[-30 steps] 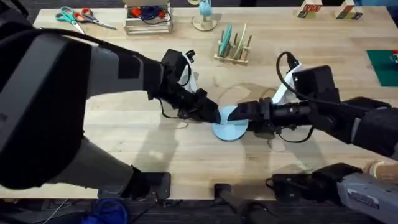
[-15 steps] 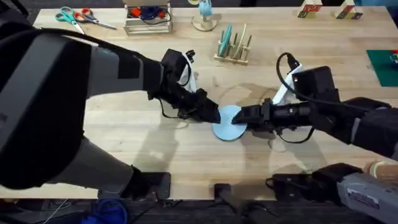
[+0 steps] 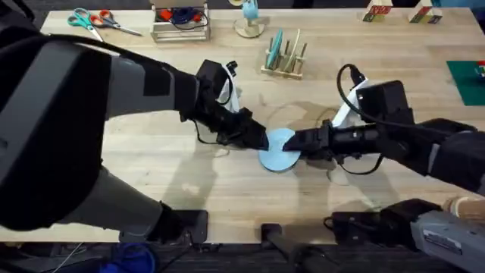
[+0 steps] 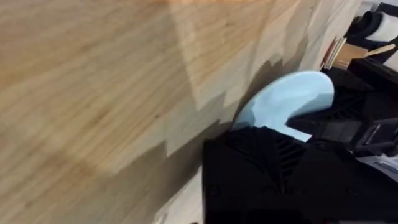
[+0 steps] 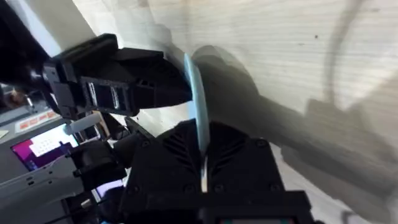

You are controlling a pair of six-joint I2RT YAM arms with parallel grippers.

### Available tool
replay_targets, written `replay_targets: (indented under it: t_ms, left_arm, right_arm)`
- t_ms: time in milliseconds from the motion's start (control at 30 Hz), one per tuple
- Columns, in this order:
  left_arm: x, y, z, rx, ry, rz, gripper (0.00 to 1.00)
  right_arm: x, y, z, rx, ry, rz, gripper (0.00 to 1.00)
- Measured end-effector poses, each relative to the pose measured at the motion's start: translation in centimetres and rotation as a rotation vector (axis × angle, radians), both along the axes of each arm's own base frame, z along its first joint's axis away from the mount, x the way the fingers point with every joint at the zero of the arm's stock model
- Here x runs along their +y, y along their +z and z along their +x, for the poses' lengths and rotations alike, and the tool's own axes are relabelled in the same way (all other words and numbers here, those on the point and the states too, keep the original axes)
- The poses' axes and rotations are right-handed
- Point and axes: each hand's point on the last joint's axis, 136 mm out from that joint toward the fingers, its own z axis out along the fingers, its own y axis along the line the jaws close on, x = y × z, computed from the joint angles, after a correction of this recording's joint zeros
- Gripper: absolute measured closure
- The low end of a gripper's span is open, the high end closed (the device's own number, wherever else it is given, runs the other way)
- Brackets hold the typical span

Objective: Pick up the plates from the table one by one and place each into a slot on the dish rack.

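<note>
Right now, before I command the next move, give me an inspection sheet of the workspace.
Surface: wooden table, bare around the centre.
Job's things: light blue plate at mid-table, between both grippers; dish rack at the far side already holds one teal plate upright.
Clutter: scissors at the far left; wooden frame with blue cable; green mat at the right edge.
Grippers: left gripper meets the plate's left edge; right gripper is clamped on its right edge, the rim edge-on between its fingers.
Cables: black cable looped over the right arm.
Surroundings: a lit screen and equipment beyond the table.
</note>
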Motion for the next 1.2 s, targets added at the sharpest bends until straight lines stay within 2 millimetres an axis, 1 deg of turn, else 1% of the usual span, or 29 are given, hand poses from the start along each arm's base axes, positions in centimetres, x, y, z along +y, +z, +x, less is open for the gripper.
replay_targets:
  t_ms: [200,367,733,833,900,1000,1200]
  left_arm:
    - [0.2,0.2,0.3,0.037,0.0,0.048,0.959]
    - [0.8,0.8,1.1,0.058,-0.006,0.136,0.96]
    - [1.8,4.2,4.3,-0.024,-0.034,0.279,0.96]
    - [2.4,5.0,5.0,-0.048,-0.036,0.327,0.96]
    - [3.1,5.8,5.2,-0.068,-0.035,0.371,0.96]
    - [4.6,7.8,6.0,-0.126,-0.018,0.442,0.959]
    - [8.8,13.5,8.1,-0.3,0.091,0.563,0.959]
  right_arm:
    - [0.0,0.0,0.0,-0.001,0.001,0.002,0.965]
    - [0.0,0.0,0.0,-0.003,0.0,0.002,0.971]
    - [-0.1,0.1,0.5,-0.017,-0.011,0.003,0.97]
    - [-0.1,0.2,0.6,-0.024,-0.012,0.003,0.97]
    - [-0.1,0.2,0.8,-0.031,-0.014,0.004,0.97]
    - [-0.1,0.4,1.0,-0.044,-0.014,0.006,0.97]
    - [-0.1,0.4,1.0,-0.06,-0.002,0.003,0.97]
